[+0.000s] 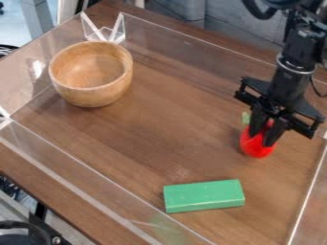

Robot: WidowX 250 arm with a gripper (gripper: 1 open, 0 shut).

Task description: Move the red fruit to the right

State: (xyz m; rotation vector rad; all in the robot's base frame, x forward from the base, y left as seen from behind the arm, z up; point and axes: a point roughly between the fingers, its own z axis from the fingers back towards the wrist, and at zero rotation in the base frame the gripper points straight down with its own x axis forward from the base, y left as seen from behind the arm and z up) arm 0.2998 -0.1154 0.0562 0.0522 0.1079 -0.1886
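the red fruit [257, 145] sits between the fingertips of the pincer [263, 132] (clamped on it).

Dark arm at right, gripper [265, 132] pointing down, fingers nearly closed

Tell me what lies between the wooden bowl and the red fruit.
In the camera view, only bare tabletop lies between the wooden bowl and the red fruit.

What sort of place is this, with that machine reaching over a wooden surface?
Probably a robotics lab or workshop: a black mechanical arm works over a wooden tabletop, with only a bowl, a green block and a red toy-like fruit as props.
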